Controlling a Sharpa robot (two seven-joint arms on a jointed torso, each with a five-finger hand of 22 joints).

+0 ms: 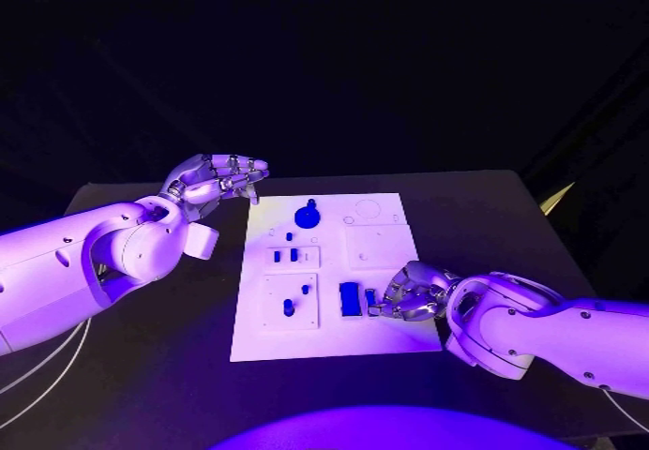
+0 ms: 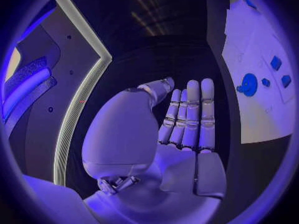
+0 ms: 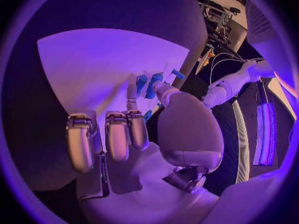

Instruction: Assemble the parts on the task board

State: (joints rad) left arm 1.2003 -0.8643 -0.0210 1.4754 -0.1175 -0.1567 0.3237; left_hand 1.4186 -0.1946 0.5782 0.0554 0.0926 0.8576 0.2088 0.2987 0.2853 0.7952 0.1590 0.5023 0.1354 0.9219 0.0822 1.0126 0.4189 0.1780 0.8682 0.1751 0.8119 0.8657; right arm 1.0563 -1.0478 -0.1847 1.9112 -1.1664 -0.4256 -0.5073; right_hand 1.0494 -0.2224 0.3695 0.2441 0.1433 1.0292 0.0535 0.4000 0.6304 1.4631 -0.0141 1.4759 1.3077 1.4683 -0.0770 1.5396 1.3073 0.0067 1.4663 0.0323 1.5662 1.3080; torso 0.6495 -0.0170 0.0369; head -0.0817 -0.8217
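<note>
Right hand (image 1: 410, 292) is raised over the near right part of the task board (image 1: 382, 345), fingers curled down with a blue block (image 1: 351, 298) below; its wrist view shows a small blue part (image 3: 154, 84) at the fingertips, though whether it is pinched or merely touched I cannot tell. Left hand (image 1: 217, 178) hovers off the board's far left corner, above the black table (image 1: 162, 375), holding nothing; its wrist view shows the fingers straight and close together. Progress, judged: partial. A blue round part (image 1: 309, 217) stands at the far end, two small blue pieces (image 1: 285, 255) sit in the middle-left panel, two more (image 1: 295, 298) in the near-left panel. The far-right panel with its circular outlines (image 1: 367, 212) looks unfilled, so work seems to remain there. Room: bare table lies on both sides of the board. The right hand works near the board's right edge, with the block below, so little slack there.
</note>
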